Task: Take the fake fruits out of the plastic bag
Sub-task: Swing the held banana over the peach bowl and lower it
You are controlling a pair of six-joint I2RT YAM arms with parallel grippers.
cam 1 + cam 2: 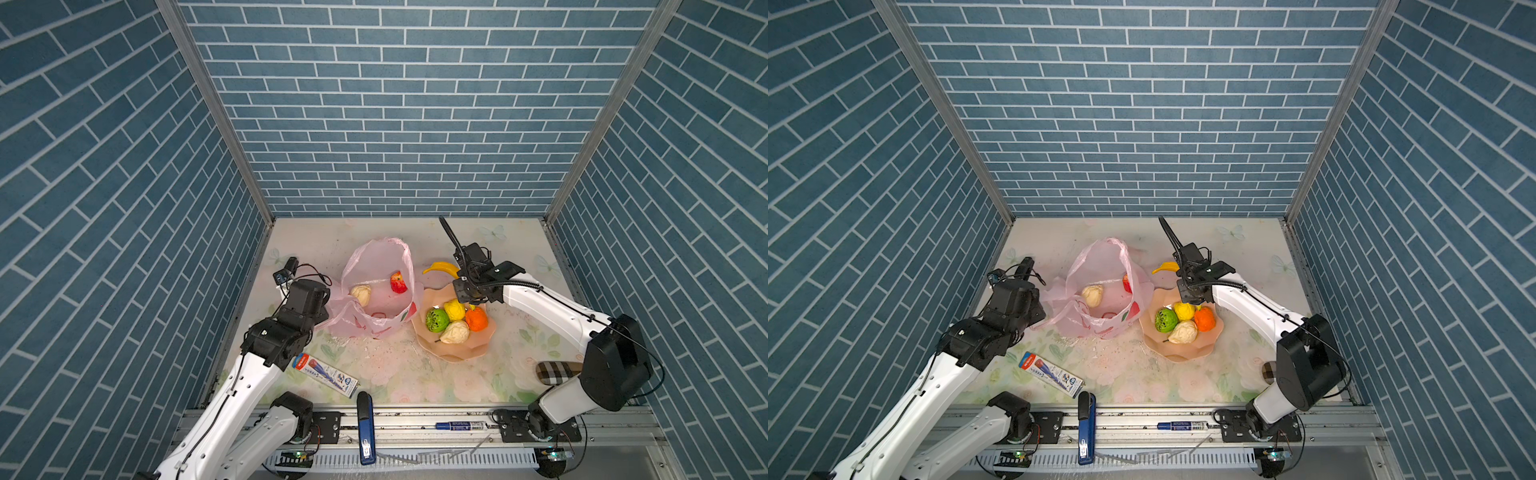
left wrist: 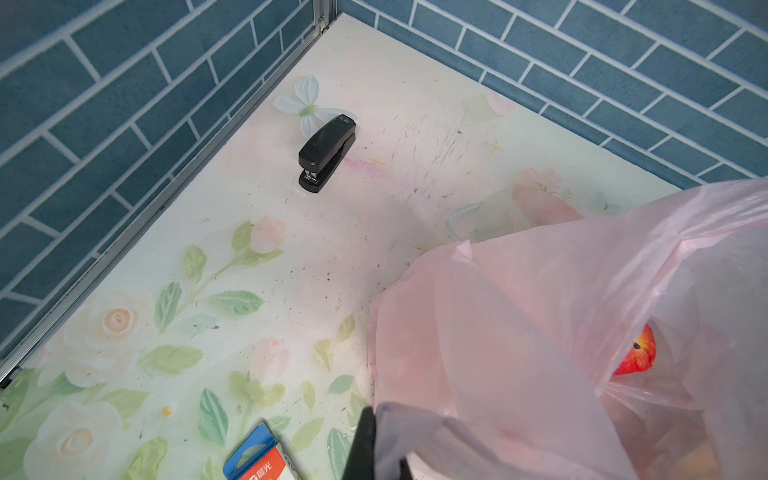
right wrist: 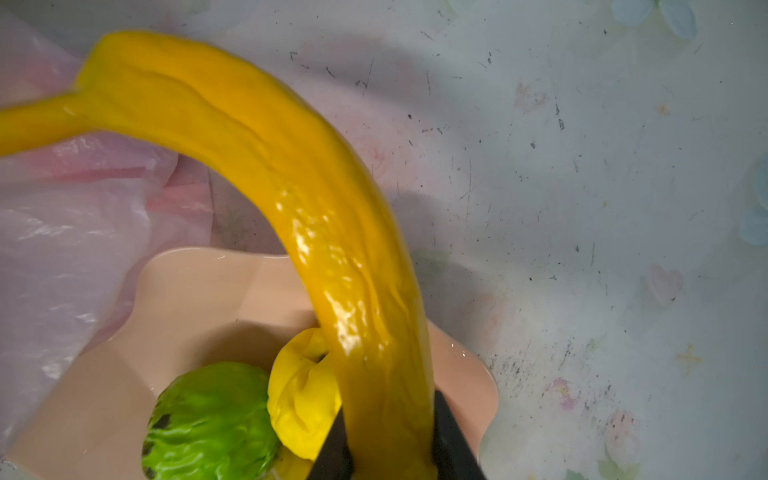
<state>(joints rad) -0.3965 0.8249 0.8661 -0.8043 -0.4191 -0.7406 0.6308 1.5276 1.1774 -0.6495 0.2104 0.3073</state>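
Right gripper (image 3: 392, 455) is clamped on one end of the banana (image 3: 291, 199), jaws either side of it. Held end sits over the far rim of the plate (image 1: 453, 353); the rest arcs out past the rim, in the air, outside the plastic bag (image 1: 378, 266).

Left gripper (image 2: 374, 451) is clenched on a fold of the bag's edge. Pink film drapes over its finger in the left wrist view. In both top views the bag is drawn toward that arm and its mouth stands open.

Step in hand, as I read it: banana drop-off, fifth fruit out.
- On the plate already, clustered and touching: green ball (image 1: 437, 320), yellow round fruit (image 1: 454, 309), orange (image 1: 476, 318), pale cream fruit (image 1: 455, 331).
- Left in the bag: red fruit (image 1: 398, 282) by the wall nearest the plate, second cream fruit (image 1: 361, 294) on the opposite side.

Next move calls for:
- Lower the banana onto a free part of the plate or the surface beside it, release, back off.
- Plate is crowded and the banana is long, so it may slide off the pile or overhang the rim.
- Then the right arm goes into the bag mouth for the red one.
- Left hold has to leave that mouth open.
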